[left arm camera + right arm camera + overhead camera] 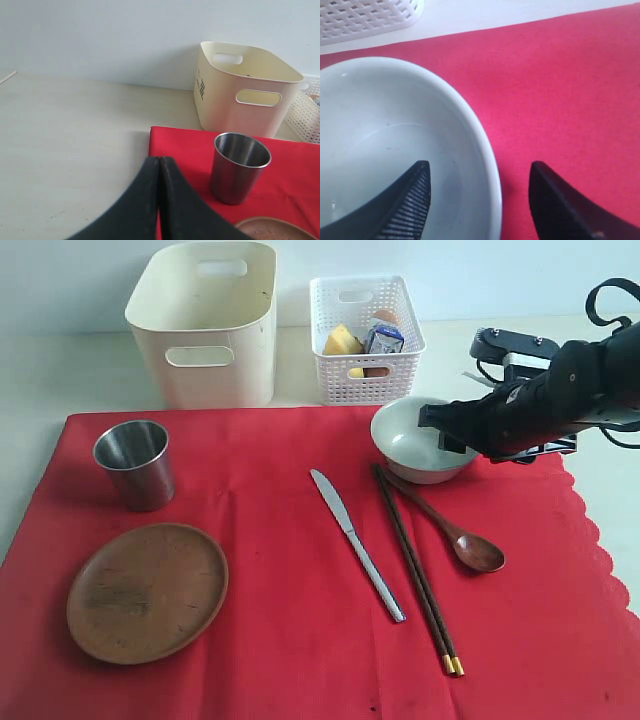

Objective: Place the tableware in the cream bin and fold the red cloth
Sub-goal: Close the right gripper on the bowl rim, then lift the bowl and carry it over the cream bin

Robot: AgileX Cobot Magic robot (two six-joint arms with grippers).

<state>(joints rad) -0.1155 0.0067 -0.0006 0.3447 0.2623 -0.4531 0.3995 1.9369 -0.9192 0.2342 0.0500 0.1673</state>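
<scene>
One cup (133, 465), plate (147, 591), knife (355, 543), spoon (470, 545) and two chopsticks (415, 575) on red cloth (280, 640); right pincer (479, 170) gapes astride the rim of the one bowl (405, 440), left pincer (159, 162) closed.

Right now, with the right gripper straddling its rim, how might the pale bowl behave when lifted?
The bowl looks rigid and glossy, so its rim may slip in the right gripper. Held by one side, it would probably tilt. It looks ceramic, likely breakable if dropped.

Bright red cloth (280, 660), scalloped rt edge. Plain cream bin (205, 325) upper left; white lattice basket (365, 380). Shiny grey steel cup (135, 475). Brown wood-grain plate (147, 592). Pale green-white bowl (400, 440). Silver knife (357, 545). Dark chopsticks (418, 575) w/ gold tips. Dark brown spoon (478, 552).
</scene>
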